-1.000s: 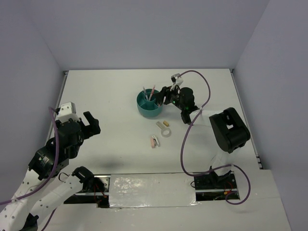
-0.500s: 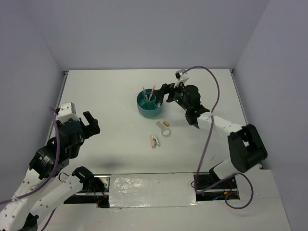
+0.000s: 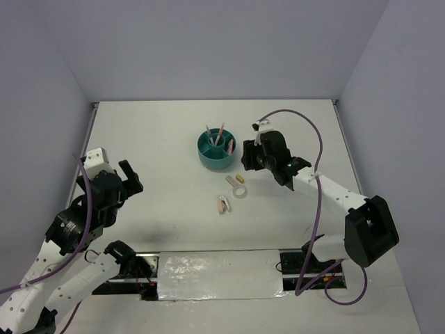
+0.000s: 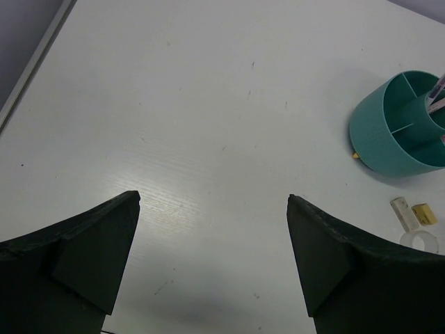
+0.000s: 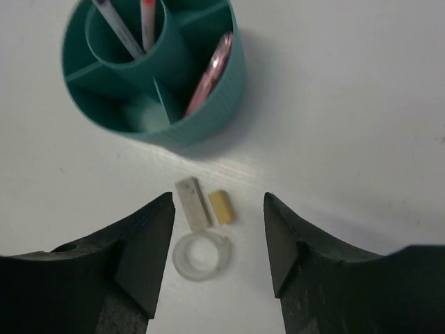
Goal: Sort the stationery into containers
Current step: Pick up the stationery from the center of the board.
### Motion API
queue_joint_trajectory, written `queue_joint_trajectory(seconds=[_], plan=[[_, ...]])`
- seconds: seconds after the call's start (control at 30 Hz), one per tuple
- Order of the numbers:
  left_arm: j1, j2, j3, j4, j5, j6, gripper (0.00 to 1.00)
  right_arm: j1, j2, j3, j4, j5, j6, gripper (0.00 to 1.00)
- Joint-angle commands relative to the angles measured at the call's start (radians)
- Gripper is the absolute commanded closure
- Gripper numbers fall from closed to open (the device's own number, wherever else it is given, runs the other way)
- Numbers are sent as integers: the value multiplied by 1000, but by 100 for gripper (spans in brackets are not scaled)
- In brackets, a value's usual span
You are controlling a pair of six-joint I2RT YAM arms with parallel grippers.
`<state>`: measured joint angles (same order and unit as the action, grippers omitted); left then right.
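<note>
We find two pens (image 5: 147,17) in the desk organiser's (image 3: 214,164) central cup. On the tabletop (image 3: 153,139), the tape ring (image 5: 178,256) lies at its 5 o'clock, and the clip (image 3: 222,205) lies farther off at 6 o'clock.

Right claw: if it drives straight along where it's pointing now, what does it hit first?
Likely the teal organiser, standing beyond the open right claw fingers, next to the yellowish piece and white stick. Depth is unclear; the clear tape ring sits lower down.

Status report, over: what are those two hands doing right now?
Left hand open, holding nothing. Right hand open above tape ring and yellowish piece. Pens inside teal organiser. Nothing blocking.
</note>
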<state>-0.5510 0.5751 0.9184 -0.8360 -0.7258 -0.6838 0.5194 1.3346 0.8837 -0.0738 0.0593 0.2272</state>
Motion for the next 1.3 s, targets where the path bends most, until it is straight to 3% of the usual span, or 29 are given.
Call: queue_joint_trajectory(seconds=[0.0,0.23,0.93,1.13,1.17,1.2,1.27], plan=[[6,-8,8,44,17,23,1,13,-14,-9,-110,-55,-90,42],[8,-4,5,61,43,38,1,45,115,11,-98,-104,-170,50],[8,-8,-6,90,94,70,1,93,390,110,-18,28,-183,59],[8,-9,-7,95,101,78,1,93,390,106,-12,54,-181,76],[8,-8,-7,95,103,78,1,91,368,100,-3,66,-181,86],[8,-9,-7,95,104,79,1,91,357,87,9,80,-175,91],[8,-9,-7,95,106,79,1,93,319,77,17,111,-172,92]])
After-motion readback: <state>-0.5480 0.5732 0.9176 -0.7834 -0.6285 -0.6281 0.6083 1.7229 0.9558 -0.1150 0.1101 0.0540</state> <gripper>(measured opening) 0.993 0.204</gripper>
